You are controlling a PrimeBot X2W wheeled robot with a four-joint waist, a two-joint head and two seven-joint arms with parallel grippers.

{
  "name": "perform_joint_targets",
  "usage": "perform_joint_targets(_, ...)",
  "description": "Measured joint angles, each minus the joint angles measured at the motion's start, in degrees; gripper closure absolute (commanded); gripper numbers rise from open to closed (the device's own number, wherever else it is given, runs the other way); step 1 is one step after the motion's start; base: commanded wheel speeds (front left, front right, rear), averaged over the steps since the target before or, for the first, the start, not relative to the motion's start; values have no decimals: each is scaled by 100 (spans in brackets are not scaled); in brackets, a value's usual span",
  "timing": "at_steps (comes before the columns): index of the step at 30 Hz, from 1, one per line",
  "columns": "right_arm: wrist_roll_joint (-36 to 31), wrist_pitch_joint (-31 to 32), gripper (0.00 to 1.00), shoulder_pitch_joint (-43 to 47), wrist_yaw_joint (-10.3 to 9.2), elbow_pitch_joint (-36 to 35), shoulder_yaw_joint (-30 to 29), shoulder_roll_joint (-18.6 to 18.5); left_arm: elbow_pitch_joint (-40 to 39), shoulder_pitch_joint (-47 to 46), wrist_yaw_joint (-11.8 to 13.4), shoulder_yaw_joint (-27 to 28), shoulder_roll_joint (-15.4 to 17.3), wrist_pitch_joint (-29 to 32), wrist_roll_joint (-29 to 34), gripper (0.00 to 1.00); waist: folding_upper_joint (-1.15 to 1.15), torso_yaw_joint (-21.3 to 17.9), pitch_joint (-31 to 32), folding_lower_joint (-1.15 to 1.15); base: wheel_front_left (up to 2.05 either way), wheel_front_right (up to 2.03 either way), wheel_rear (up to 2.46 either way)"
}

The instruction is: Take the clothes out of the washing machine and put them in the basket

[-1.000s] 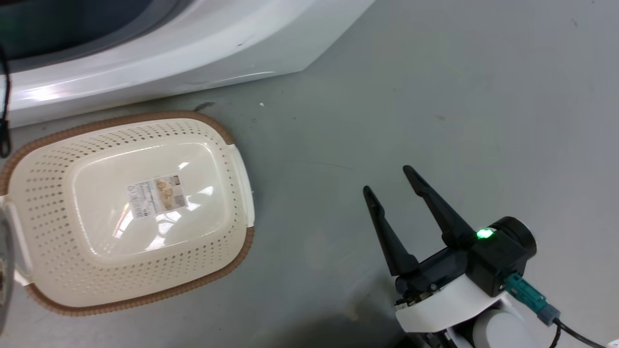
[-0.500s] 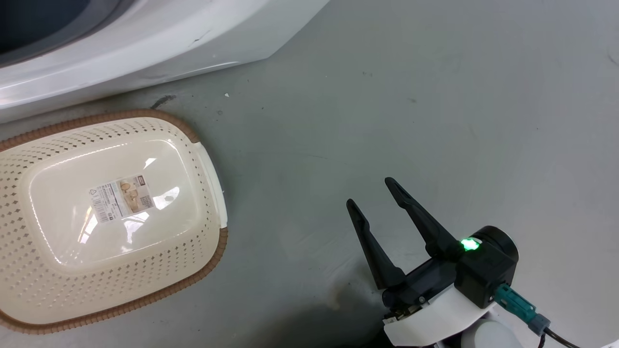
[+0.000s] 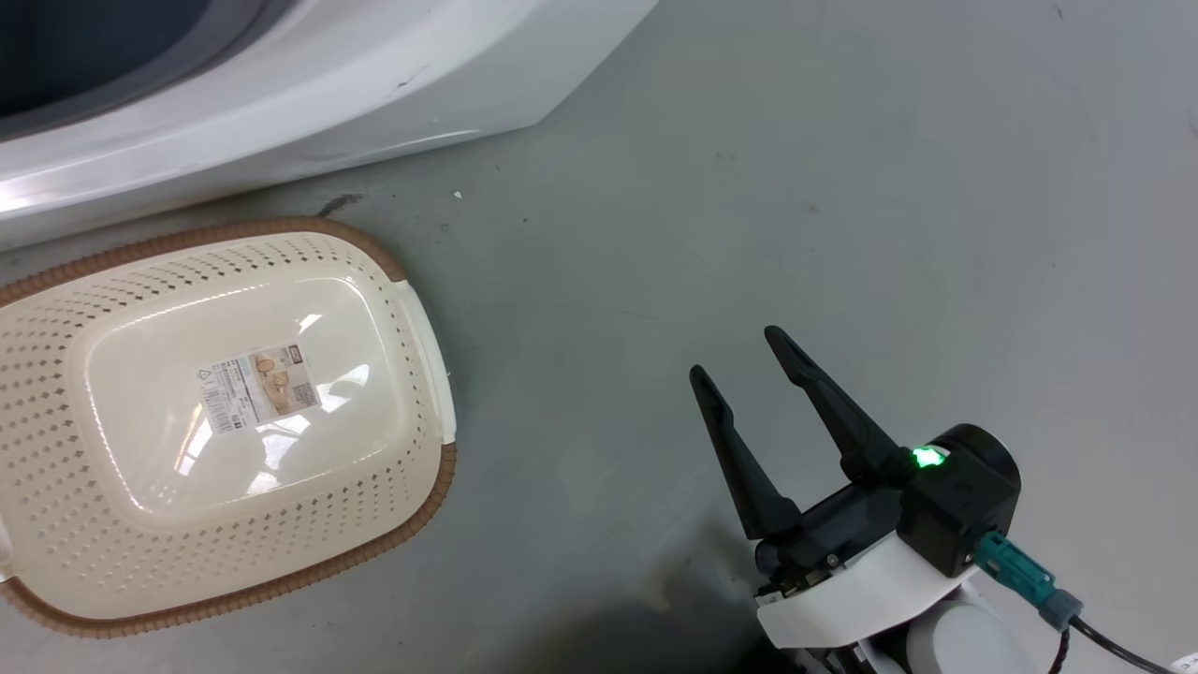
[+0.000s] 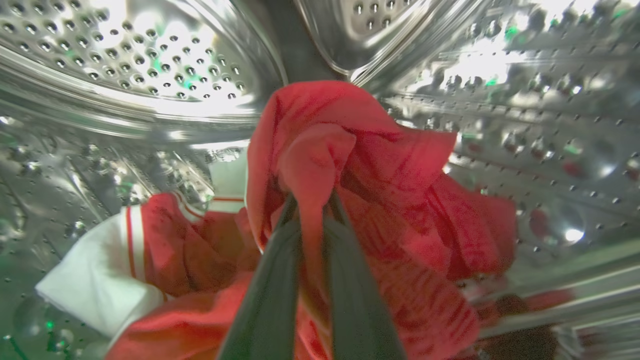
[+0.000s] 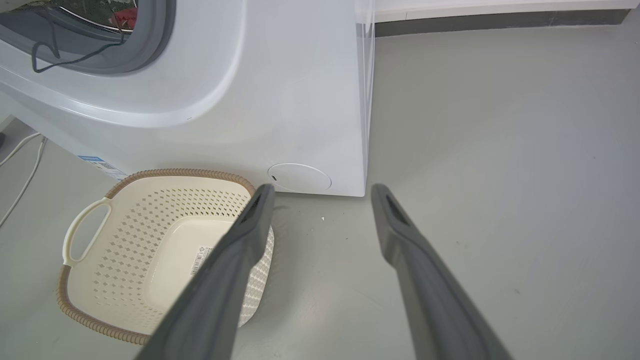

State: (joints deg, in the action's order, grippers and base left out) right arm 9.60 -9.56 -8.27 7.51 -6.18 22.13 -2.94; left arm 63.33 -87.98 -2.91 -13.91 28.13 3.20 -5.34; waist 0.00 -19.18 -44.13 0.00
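Clothes first: the soft bright red fabric garments [image 4: 350, 165], with white panels and striped trim, are bunched up inside the shiny perforated steel drum [image 4: 150, 65] of the big white front-loading washing machine [image 5: 280, 100]. They take up the centre and lower left of the left wrist view. The left gripper [image 4: 312, 200] is clenched on a fold of the red cloth, with the fabric squeezed between its two dark fingers and puffing up above the tips. A white panel with red stripes lies at the lower left of that frame.

The cream plastic oval laundry basket [image 3: 56, 524], perforated sides and brown woven rim, sits on the grey floor [image 3: 842, 187] just in front of the machine, at the left of the head view. A paper label [image 3: 253, 388] shows on its bottom.

The right gripper [image 3: 737, 354] hangs at the lower right of the head view, well apart from the basket, fingers spread wide and holding nothing. A green light [image 3: 927, 457] glows on its wrist.
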Motion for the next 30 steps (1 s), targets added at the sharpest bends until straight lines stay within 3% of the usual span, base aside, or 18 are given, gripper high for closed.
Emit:
perform_joint_targets(10, -62, 104, 0, -30, 0, 16, -253, 1, -158, 617, 100, 171, -207, -1683, -308, 100, 0, 183, 398, 0, 0, 0, 0)
perform_joint_targets(13, -66, 135, 0, -14, 0, 25, -297, 1, -278, 928, 115, 289, -234, -1802, -436, 100, 0, 213, 581, 0, 0, 0, 0)
perform_joint_targets(23, -57, 243, 0, 191, 0, 146, -598, 1, -2051, 3039, 196, 942, -412, -1811, -737, 100, 0, 303, 1464, -1, 0, 0, 0)
perform_joint_targets(30, -103, 376, 0, 388, 0, 167, -764, 1, -2888, 4187, 186, 1288, -750, -1811, -700, 100, 0, 416, 2018, -1, 0, 0, 0)
